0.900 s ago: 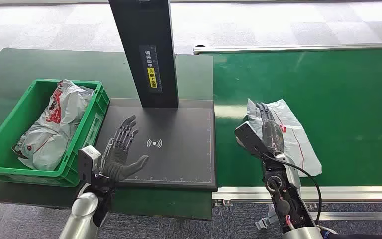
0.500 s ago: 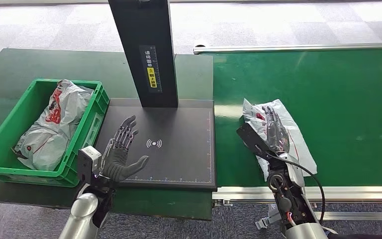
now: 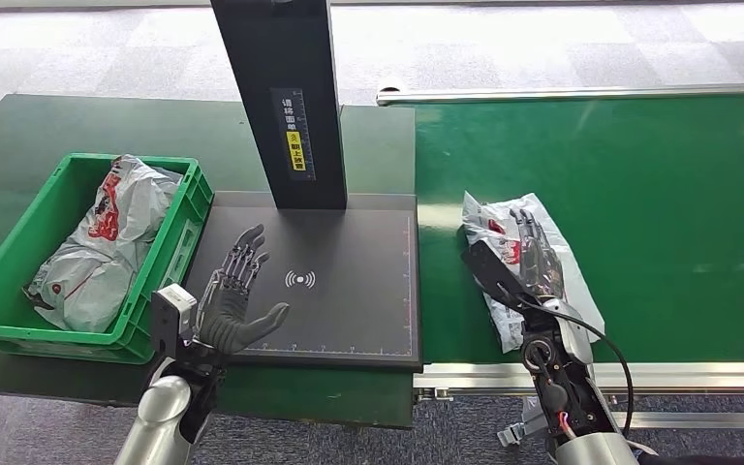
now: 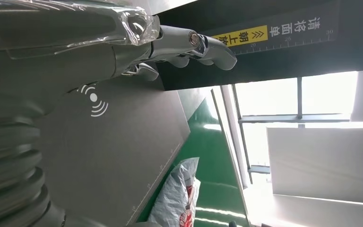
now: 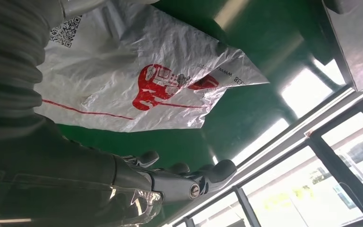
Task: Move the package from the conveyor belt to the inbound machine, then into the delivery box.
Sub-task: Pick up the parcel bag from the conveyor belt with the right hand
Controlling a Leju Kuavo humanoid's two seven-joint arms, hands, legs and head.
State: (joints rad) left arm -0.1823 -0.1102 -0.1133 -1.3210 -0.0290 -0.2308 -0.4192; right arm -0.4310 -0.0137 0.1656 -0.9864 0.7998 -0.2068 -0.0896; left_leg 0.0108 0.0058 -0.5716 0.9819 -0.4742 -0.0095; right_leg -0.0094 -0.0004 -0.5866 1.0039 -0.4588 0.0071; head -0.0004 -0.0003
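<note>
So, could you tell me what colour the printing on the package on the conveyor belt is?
Red on the grey-white package, clearest in the right wrist view.

Parcel-sorting stn: green conveyor belt [image 3: 639, 174], scanner [image 3: 320, 281], crate [image 3: 170, 262].

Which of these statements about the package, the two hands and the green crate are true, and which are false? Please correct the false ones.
1. The package lies on the green conveyor belt. True.
2. The right hand is over the package. True.
3. The left hand holds a package. False: it is open, above the black scanner plate, and holds nothing.
4. The green crate has nothing in it. False: a grey bag with red print lies inside.
5. The package is already on the scanner plate. False: it is on the belt, beside the plate.
</note>
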